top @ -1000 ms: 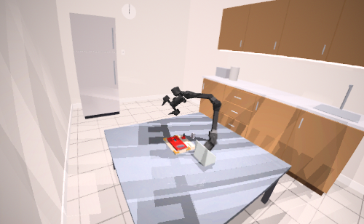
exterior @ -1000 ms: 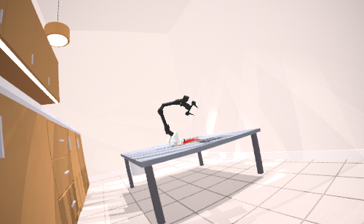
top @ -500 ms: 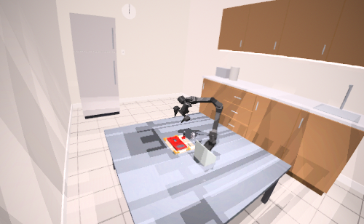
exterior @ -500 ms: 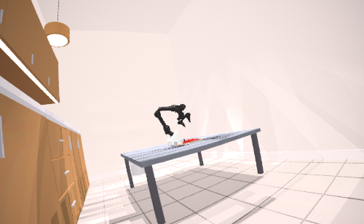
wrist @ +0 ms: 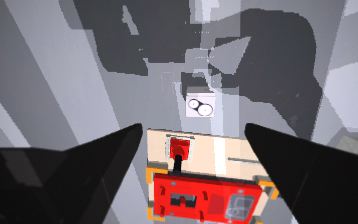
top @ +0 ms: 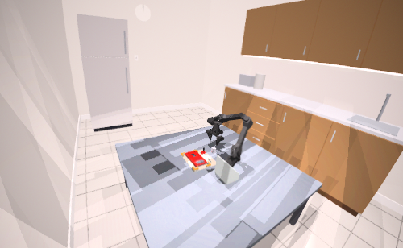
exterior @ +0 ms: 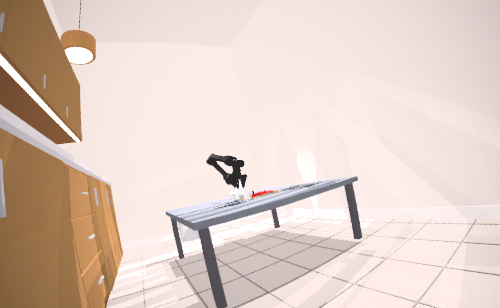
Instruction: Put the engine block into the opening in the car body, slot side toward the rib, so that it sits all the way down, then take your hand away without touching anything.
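The engine block (wrist: 200,104) (top: 213,150) is a small pale block with two ringed circles on top. It stands on the table just beyond the cream board's edge in the wrist view. Its slot side cannot be made out. The red car body (wrist: 212,199) (top: 195,158) (exterior: 263,193) lies flat between orange corner pieces. Its opening (wrist: 183,200) is dark and empty, with a small red rib inside. My gripper (wrist: 192,128) (top: 214,141) is open and empty, pointing down above the table. In the wrist view the block lies beyond the fingertips, between their lines.
The cream board (wrist: 202,150) (top: 208,157) carries a red square piece (wrist: 179,146) with a black upright peg (wrist: 178,164), beside the car body. A pale slanted panel (top: 227,171) stands by the arm's base. The table (top: 191,209) (exterior: 307,189) bears the arm's shadow.
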Available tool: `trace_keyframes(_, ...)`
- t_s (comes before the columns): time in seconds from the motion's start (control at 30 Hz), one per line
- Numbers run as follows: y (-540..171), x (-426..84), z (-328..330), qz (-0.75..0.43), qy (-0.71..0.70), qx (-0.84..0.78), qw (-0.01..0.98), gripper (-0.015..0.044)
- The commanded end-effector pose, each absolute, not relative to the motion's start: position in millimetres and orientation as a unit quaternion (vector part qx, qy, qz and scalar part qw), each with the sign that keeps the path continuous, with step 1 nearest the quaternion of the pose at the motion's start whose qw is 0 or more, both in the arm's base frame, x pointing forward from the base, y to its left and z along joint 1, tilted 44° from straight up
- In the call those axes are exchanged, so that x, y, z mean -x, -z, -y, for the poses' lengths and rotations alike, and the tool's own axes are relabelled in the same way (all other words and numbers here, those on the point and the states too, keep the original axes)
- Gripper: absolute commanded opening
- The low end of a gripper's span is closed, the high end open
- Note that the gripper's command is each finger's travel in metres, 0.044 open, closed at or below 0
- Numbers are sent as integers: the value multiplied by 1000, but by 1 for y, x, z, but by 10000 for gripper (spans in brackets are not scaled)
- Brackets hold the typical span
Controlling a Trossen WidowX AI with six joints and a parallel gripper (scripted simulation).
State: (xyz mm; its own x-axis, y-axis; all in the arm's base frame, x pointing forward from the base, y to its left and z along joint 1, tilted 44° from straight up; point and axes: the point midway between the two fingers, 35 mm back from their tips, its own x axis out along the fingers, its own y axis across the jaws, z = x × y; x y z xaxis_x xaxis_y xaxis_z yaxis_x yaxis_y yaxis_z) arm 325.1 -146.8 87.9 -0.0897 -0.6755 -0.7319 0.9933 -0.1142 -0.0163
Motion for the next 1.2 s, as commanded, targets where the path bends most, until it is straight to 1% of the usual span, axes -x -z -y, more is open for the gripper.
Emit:
trace_keyframes(0.0,-89,-312,155,-267,701,-290,595,440)
trace_keyframes(0.3,-70,-311,170,-266,701,-289,595,440)
trace_keyframes(1.17,-44,-308,194,-266,701,-289,595,440)
